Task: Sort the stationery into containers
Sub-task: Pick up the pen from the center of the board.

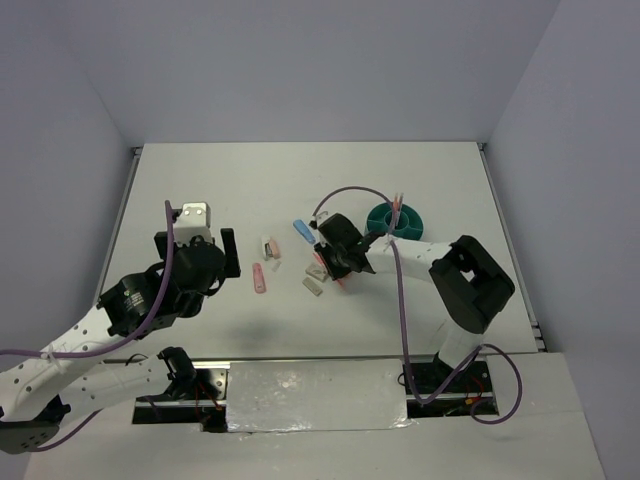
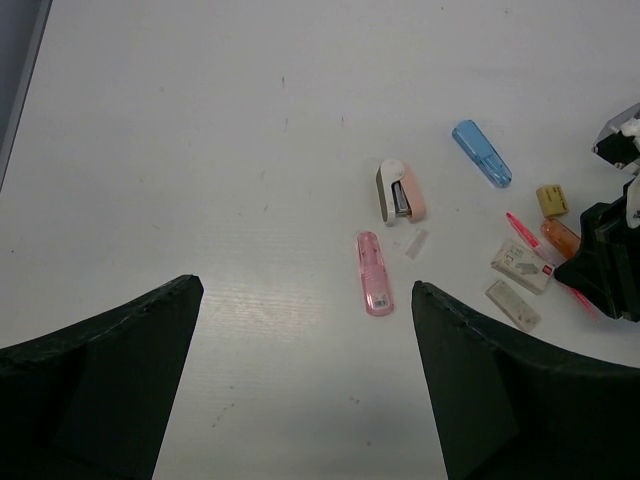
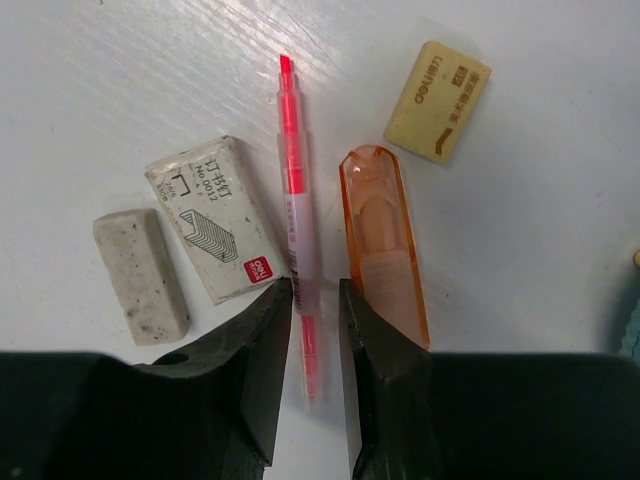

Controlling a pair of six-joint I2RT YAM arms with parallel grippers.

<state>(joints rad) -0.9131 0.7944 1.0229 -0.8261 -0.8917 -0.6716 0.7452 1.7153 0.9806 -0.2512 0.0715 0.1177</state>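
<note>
Staple box (image 3: 212, 215) — No.0012; eraser (image 3: 438, 102) — deli.

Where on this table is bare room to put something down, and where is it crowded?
Bare: the wide far strip of the table beyond the blue case and teal organiser; also the stretch left of the pink case and stapler. Crowded: around the right fingers, where pen, orange case, staple box, grey eraser and tan eraser lie close.

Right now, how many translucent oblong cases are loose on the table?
3. The pink case lies nearer than the stapler, the blue case farther back to its right, the orange case beside the pen between the right jaws. The right arm may hide more.
</note>
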